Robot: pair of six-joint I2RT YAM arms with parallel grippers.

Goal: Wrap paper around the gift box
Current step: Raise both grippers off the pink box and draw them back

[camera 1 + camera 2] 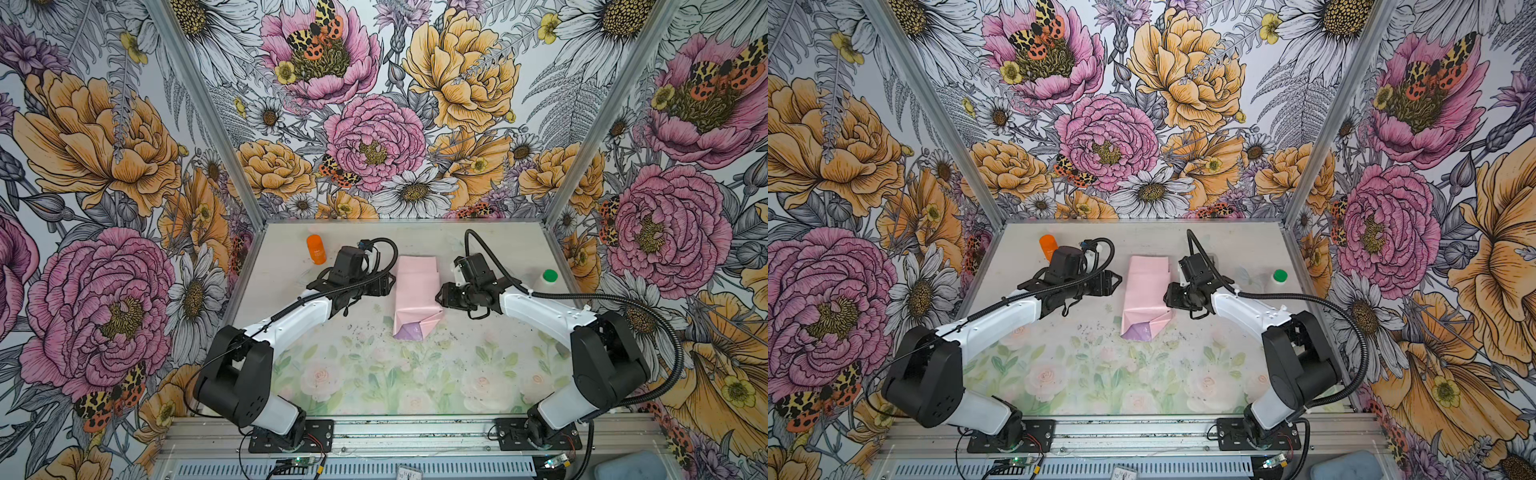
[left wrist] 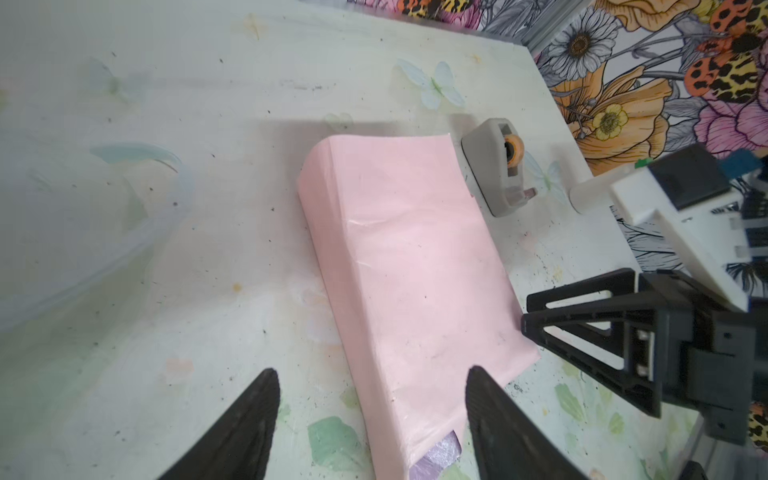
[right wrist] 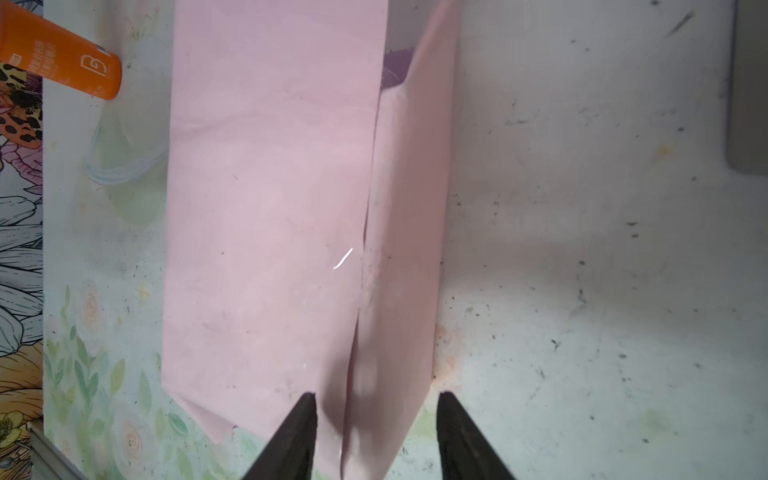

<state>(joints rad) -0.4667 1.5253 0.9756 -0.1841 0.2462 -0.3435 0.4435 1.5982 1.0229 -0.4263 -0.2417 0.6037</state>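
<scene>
- Lying lengthwise at the middle of the worktop (image 1: 374,374), the paper (image 1: 415,291) forms a folded pink bundle; we see lilac at its near end.
- Left gripper (image 2: 370,376): jaws released, at the bundle's left edge.
- Right gripper (image 3: 376,395): jaws released either side of the right flap, grasping nothing.
- Grey tape dispenser (image 2: 494,166) sits just beside the far right corner.

Near half of the table (image 1: 374,374) is bare from left edge to right edge, giving a wide passage. The folded paper (image 1: 415,291) blocks mid-table and runs toward the far edge. The left gripper (image 1: 390,284) and right gripper (image 1: 438,296) flank it closely, jaws apart, leaving only narrow gaps. An orange tube (image 1: 316,249) sits near the far left corner and a green-capped bottle (image 1: 549,277) near the right edge. A grey tape dispenser (image 2: 494,166) crowds the paper's far right corner. The far edge strip is free.
</scene>
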